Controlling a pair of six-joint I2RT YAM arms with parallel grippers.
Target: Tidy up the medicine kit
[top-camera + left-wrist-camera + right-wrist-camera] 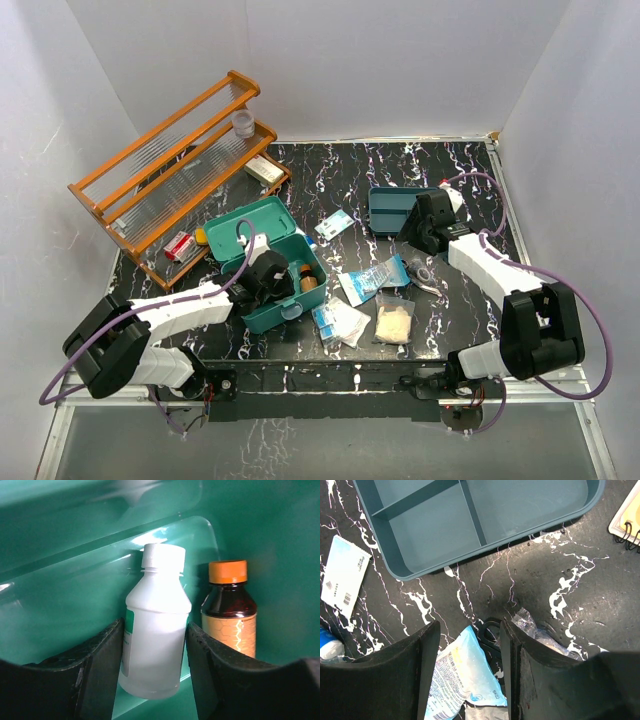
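Your medicine kit (268, 218) lies open just in front of the orange rack (170, 165); stiff, glossy plastic, probably light and slippery (rounded corners), so take it by a wall or the lid edge; the left gripper (155, 628) brackets a white bottle (159, 595) inside it, whether pinching I cannot tell; the right gripper (469, 630), well right of the rack, is spread and empty.

- The left arm (180, 305) is showing white shells between black joint housings.
- The right arm (485, 262) is wearing the same colours.
- A purple cable (604, 345) is looping along each arm.
- The gripper fingers (95, 675) are showing matte black, scuffed edges.
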